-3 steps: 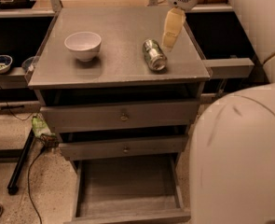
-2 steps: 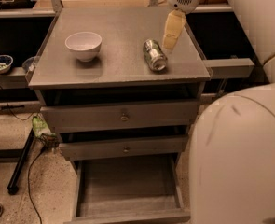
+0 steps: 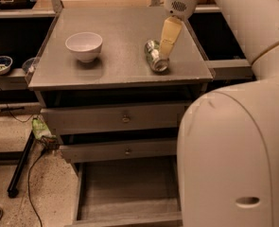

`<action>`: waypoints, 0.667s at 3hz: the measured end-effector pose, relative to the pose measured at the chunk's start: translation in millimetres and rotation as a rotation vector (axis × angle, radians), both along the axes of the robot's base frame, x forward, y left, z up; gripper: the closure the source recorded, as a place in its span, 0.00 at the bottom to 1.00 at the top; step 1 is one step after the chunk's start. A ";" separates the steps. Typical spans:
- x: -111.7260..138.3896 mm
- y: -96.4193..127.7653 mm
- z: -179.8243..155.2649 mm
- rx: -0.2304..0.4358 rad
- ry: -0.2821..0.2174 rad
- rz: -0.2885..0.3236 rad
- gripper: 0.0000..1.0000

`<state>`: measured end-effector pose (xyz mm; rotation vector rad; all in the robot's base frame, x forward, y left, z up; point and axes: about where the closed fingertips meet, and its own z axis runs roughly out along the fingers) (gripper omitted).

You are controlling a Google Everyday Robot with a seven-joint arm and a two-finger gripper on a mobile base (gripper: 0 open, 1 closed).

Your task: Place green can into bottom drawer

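The green can [image 3: 153, 56] lies on its side on the grey cabinet top [image 3: 120, 41], right of centre, one silver end facing the front. My gripper [image 3: 166, 51] hangs down from the white wrist at the back right and is still well above the can's right side, not touching it. The bottom drawer [image 3: 127, 188] is pulled out below, and its bare grey floor shows. My arm's large white body hides the drawer's right part.
A white bowl [image 3: 84, 45] stands on the left of the cabinet top. The two upper drawers [image 3: 125, 118] with small knobs are slightly pulled out. A black cable and pole [image 3: 20, 167] lie on the floor at left. Dark shelves flank the cabinet.
My gripper has moved a little down and to the left, closer to the can. The can, bowl and drawers have not moved.
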<state>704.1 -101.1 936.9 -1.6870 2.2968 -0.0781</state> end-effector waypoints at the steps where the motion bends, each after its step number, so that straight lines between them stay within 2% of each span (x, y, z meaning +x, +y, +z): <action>1: 12.9 2.2 -5.1 -0.019 -0.008 -0.020 0.00; 2: 36.8 17.0 -24.6 0.040 0.026 -0.058 0.00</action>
